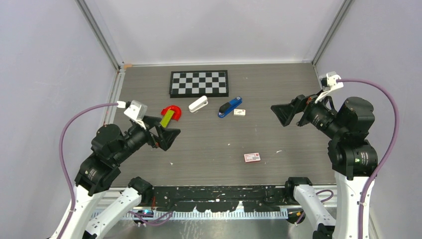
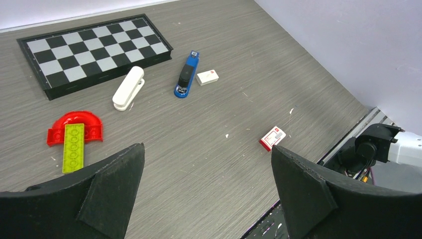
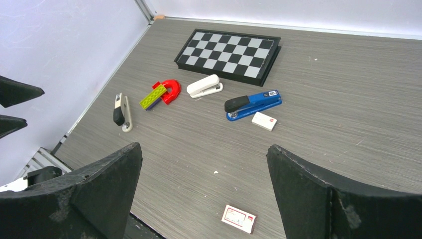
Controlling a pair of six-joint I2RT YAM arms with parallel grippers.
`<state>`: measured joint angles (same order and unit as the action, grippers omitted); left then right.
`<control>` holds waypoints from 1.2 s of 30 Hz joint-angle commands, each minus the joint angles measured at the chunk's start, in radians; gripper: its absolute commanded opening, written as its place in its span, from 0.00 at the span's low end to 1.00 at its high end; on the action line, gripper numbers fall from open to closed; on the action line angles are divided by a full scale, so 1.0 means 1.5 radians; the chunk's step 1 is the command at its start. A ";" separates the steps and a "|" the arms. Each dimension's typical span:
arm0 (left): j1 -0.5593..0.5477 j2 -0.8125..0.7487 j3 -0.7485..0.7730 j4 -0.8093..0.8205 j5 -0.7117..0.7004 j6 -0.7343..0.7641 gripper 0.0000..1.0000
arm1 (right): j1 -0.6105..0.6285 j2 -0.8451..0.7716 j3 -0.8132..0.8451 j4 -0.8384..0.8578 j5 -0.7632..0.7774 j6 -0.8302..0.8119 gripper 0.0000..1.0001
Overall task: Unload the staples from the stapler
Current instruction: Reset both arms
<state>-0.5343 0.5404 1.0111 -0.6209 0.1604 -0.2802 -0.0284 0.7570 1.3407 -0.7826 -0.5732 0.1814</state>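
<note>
Blue plastic stapler [image 1: 229, 107] lies flat on the grey wood-grain worktop [image 1: 209, 149], slightly above and right of centre in the top view. Its long axis runs diagonally from lower left to upper right, and a black section shows on top at its lower-left end. It appears closed, and neither arm touches it. 1 small white box [image 1: 240, 112] sits just beside it on the right; contact cannot be judged. White stapler [image 1: 198, 104] lies to the left of the blue one, apart from it. Black-and-white checkerboard [image 1: 199, 83] lies flat above both, toward the back wall. Red arch-shaped piece [image 1: 174, 110] sits left of the white stapler, with a yellow-green studded brick [image 1: 167, 118] laid across it. 1 red-and-white box [image 1: 252, 158] lies alone at lower centre-right, well apart from the staplers. The right wrist view also shows 1 black-and-cream object [image 3: 122, 112] at the left of the frame, near the side wall; its type is unclear. Left end effector [image 1: 166, 130] hovers at middle left, jaws spread wide, holding nothing. Right end effector [image 1: 288, 108] hovers at upper right, jaws likewise wide apart and empty. Both point inward toward the worktop centre, and both stand clear of the blue stapler.
</note>
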 commanded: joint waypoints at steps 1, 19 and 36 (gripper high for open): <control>0.002 -0.004 0.004 0.005 -0.002 0.004 1.00 | -0.004 -0.004 0.010 0.017 0.008 -0.008 1.00; 0.002 -0.012 -0.006 0.005 -0.001 0.005 1.00 | -0.006 -0.005 0.008 0.017 0.001 -0.004 1.00; 0.002 -0.019 -0.027 0.013 0.000 0.006 1.00 | -0.007 -0.008 -0.003 0.024 0.013 0.002 1.00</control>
<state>-0.5343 0.5247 0.9756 -0.6224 0.1577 -0.2798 -0.0349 0.7567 1.3407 -0.7856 -0.5625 0.1799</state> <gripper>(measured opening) 0.996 0.995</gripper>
